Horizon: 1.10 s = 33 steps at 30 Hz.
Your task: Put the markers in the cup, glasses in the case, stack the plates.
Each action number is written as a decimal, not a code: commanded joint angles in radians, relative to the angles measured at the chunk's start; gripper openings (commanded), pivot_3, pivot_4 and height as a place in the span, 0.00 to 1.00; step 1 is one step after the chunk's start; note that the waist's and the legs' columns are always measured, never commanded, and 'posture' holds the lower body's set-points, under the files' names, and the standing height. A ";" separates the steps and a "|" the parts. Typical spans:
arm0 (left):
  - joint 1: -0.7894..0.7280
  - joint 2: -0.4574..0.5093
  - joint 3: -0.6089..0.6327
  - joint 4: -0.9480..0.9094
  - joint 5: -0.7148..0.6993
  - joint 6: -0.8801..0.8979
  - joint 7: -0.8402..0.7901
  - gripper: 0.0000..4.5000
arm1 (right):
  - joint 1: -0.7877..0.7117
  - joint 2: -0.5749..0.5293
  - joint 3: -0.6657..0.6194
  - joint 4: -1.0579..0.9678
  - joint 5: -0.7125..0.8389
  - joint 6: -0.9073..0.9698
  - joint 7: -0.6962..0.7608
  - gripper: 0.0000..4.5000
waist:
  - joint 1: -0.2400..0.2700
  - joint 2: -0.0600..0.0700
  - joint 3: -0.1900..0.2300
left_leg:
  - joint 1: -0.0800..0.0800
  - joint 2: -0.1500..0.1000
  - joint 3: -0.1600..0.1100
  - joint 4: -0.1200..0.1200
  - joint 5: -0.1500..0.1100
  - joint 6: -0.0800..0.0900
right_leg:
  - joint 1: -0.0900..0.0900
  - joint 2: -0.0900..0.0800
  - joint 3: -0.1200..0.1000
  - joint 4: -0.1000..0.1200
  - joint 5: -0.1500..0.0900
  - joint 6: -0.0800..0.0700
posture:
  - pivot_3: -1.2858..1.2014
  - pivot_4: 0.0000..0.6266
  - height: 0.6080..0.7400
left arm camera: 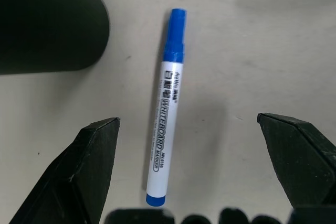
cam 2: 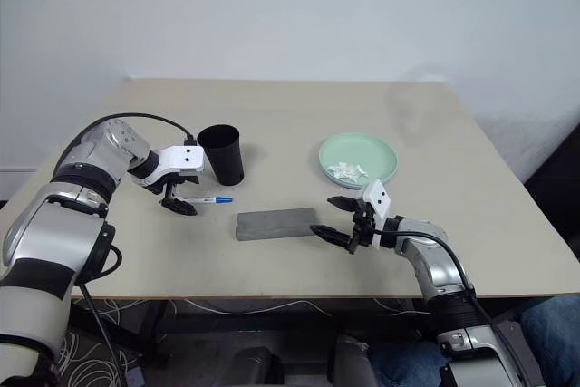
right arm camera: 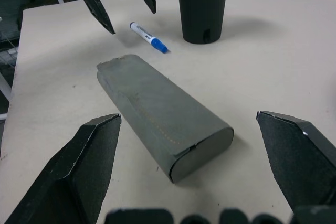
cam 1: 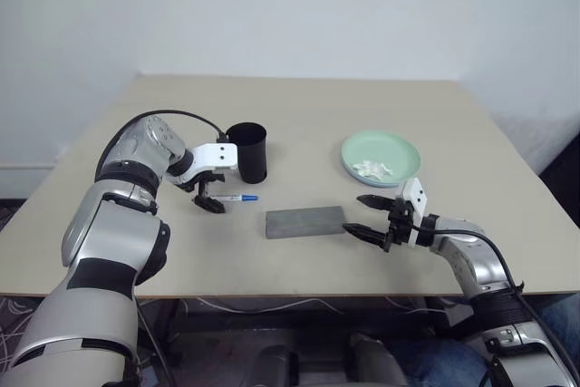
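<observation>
Your left gripper [cam 1: 209, 198] hangs spread wide over the marker [cam 1: 239, 198], which lies flat near the table's [cam 1: 299, 124] left edge beside the cup [cam 1: 247, 152], ready to straddle it. Your right gripper [cam 1: 366, 217], also spread and empty, faces the case [cam 1: 304, 221].

A beige table [cam 1: 299, 124] is seen bearing a cup [cam 1: 247, 151], marker [cam 1: 237, 198], case [cam 1: 304, 221] and green plate [cam 1: 399, 156].

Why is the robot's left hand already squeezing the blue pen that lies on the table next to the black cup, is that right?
Not quite. The pen does lie on the table beside the black cup, but the left hand isn't squeezing it. Its fingers are spread wide with the pen between them, untouched, as the left wrist view shows.
</observation>
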 commanded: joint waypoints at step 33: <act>0.042 -0.019 0.009 0.021 0.056 0.053 -0.056 0.02 | 0.075 -0.008 -0.035 -0.161 0.017 0.030 -0.076 1.00 | -0.002 -0.002 -0.001 | 0.001 0.000 0.000 0.000 0.000 0.000 | 0.000 0.000 0.000 0.000 0.000 0.000 | 0.52 0.00 0.86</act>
